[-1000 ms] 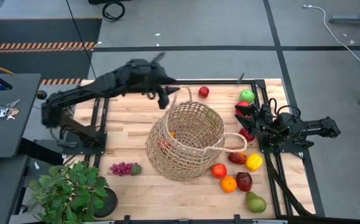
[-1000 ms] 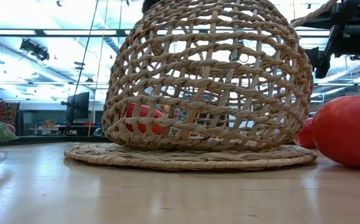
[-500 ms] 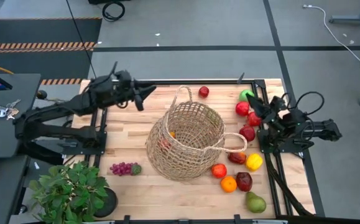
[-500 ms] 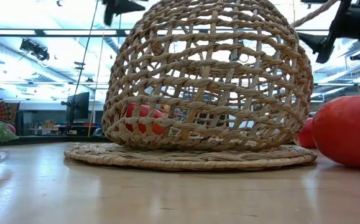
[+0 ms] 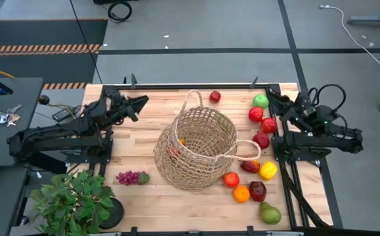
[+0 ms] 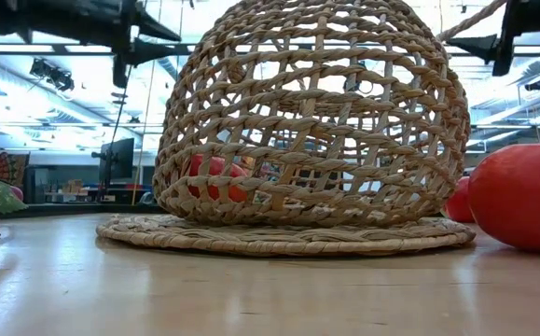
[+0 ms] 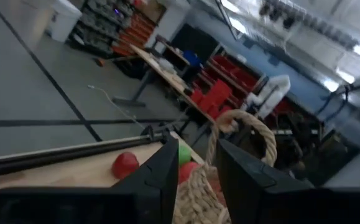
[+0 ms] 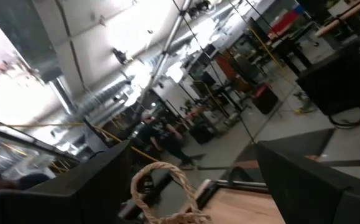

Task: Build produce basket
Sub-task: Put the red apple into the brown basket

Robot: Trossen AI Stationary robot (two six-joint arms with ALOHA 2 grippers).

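Inside, basket (image 5: 198,148) holds red apple (image 6: 215,177), orange piece; right pincer spread, left nearly shut, both empty.

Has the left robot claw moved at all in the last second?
Yes. In the high view the left gripper has pulled back from over the basket rim, toward the table's left side, and now sits well clear of the basket.

No lettering, label, brand, number or sign can be read in any of the views. Whatever may be printed on things in the room beyond the desk is too small and blurred to make out, and nothing on the desk itself carries readable writing.
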